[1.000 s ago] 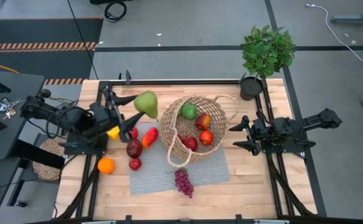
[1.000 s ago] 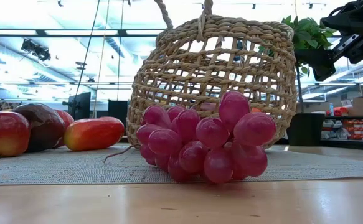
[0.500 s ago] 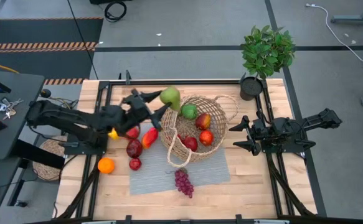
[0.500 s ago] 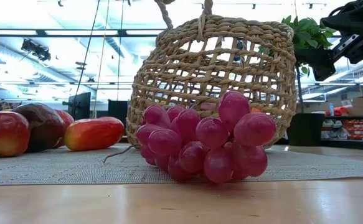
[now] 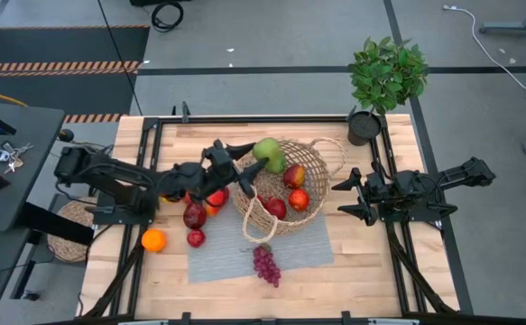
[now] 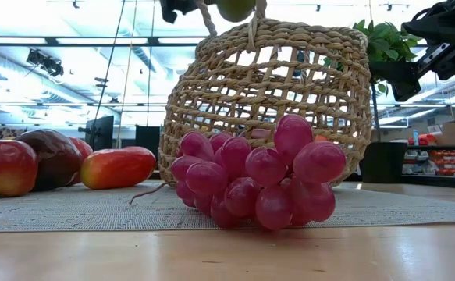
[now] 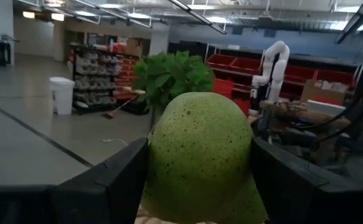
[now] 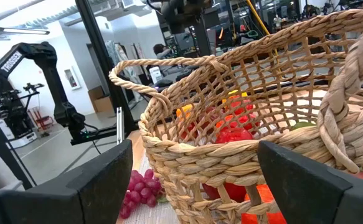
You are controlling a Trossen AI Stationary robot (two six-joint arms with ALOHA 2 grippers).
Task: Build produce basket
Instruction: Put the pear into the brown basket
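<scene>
You get even, bright overhead light with soft shadows; ceiling lights point(image 6: 32, 23) glare low, and the pear point(image 7: 200, 155) looks softly blurred close up.

Robotics lab or industrial workshop hall. Indicated by: grey concrete floor point(image 5: 272, 81) with orange-and-black hazard striping point(image 5: 59, 66) at 10 o'clock of the wooden workbench point(image 5: 371, 271); exposed ceiling strip lights point(image 6: 47, 43); red storage shelving point(image 7: 231, 65) and a white articulated robot arm point(image 7: 269, 62) at 1 o'clock; further dark robot arm point(image 8: 38, 74) on a stand.
</scene>
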